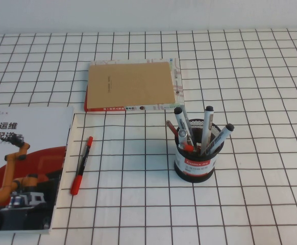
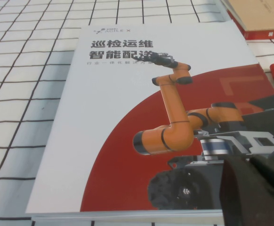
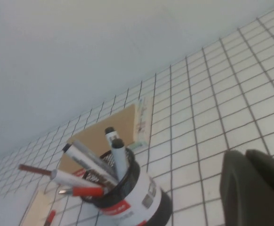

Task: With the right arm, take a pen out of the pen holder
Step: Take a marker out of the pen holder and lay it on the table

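A black mesh pen holder (image 1: pixel 194 158) with a white label stands on the gridded table, right of centre. Several pens (image 1: pixel 207 125) stick out of it, most with black caps, one with a red cap. In the right wrist view the pen holder (image 3: pixel 127 197) sits low with its pens (image 3: pixel 118 157) leaning outward. My right gripper (image 3: pixel 246 155) hangs beside and above it, shut on nothing, apart from the holder. My left gripper (image 2: pixel 250 162) is shut and hovers over a robot booklet (image 2: pixel 127 117). Neither arm shows in the high view.
A red pen (image 1: pixel 82 164) lies on the table just right of the booklet (image 1: pixel 21 168) at the front left. A brown-covered book (image 1: pixel 130 86) lies behind the holder, towards the back centre. The white wall rises behind the table.
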`<state>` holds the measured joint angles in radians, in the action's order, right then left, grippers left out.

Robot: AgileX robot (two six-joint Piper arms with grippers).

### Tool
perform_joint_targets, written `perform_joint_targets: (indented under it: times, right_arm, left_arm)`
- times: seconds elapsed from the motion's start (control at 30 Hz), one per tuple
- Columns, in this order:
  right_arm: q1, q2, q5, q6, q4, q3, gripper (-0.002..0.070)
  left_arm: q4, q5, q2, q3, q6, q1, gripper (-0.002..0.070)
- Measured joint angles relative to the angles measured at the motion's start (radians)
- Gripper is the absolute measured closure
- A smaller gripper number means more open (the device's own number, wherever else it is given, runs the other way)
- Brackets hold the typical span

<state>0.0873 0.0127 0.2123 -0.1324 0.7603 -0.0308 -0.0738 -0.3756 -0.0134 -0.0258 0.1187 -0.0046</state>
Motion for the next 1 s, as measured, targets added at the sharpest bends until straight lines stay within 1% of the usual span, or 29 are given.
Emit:
perform_joint_targets:
  times: [0.17,0.33,0.4,0.5,0.67,0.73,0.87,1.0]
  right_arm:
    - [0.0,0.193,0.155,0.0,-0.001,-0.144,0.0692]
    - [0.0,0.43,0.295,0.0,-0.072,-0.285,0.0692]
    - [0.0,0.524,0.341,0.0,-0.11,-0.335,0.0692]
    - [0.0,0.639,0.365,-0.038,-0.116,-0.375,0.0692]
    - [0.0,0.782,0.352,-0.105,-0.1,-0.409,0.0692]
    - [0.02,0.841,0.329,-0.117,-0.1,-0.43,0.0692]
    - [0.118,0.964,0.239,-0.123,-0.099,-0.487,0.0692]
    - [0.258,1.062,0.103,-0.123,-0.088,-0.547,0.0692]
  left_arm:
    - [0.0,0.0,0.0,0.0,0.0,0.0,0.0679]
    - [0.0,0.0,0.0,0.0,0.0,0.0,0.0679]
    - [0.0,0.0,0.0,0.0,0.0,0.0,0.0679]
    - [0.0,0.0,0.0,0.0,0.0,0.0,0.0679]
    - [0.0,0.0,0.0,0.0,0.0,0.0,0.0679]
    - [0.0,0.0,0.0,0.0,0.0,0.0,0.0679]
    - [0.0,0.0,0.0,0.0,0.0,0.0,0.0679]
    - [0.0,0.0,0.0,0.0,0.0,0.0,0.0679]
